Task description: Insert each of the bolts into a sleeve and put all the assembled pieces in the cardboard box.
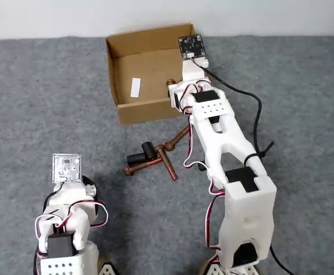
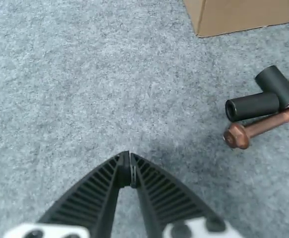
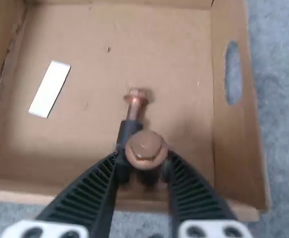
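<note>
High view. Your right arm (image 1: 224, 143) is stretched out to the cardboard box (image 1: 146, 112), which stands at the far middle of the grey worktop (image 1: 35, 103). The right pincer (image 1: 174, 91) sits over the box's near right corner, with a bit of copper showing at it. Your left arm (image 1: 69, 223) is at the near left, well apart from the box. Between the two arms, just near of the box, a loose cluster lies on the worktop. It has two black sleeves (image 1: 148, 150) lying against each other and three copper bolts (image 1: 168, 162). One bolt lies along the cluster's near side, one slants to the near right, and one runs far-right under your right arm. A white label (image 1: 135, 87) lies on the box floor.

Left wrist view. Your left pincer (image 2: 129, 168) is pressed together, tips meeting, over bare worktop. Off to one side you have the two sleeves (image 2: 253, 105), and a hex-headed bolt (image 2: 236, 135) lies just beside the nearer one. A corner of the box (image 2: 233, 15) is farther off.

Right wrist view. Your right pincer (image 3: 142, 163) is pinching an assembled piece (image 3: 145, 148). The bolt's hex head faces the camera, a black sleeve is on the shaft, and the copper hex head past it belongs to another assembled piece lying in the box. The pinched piece is inside the box, over the floor and close to the near wall. You cannot tell whether it touches the floor. The white label (image 3: 50, 88) lies apart from it. An oval hand slot (image 3: 232, 72) is cut in the right wall.
</note>
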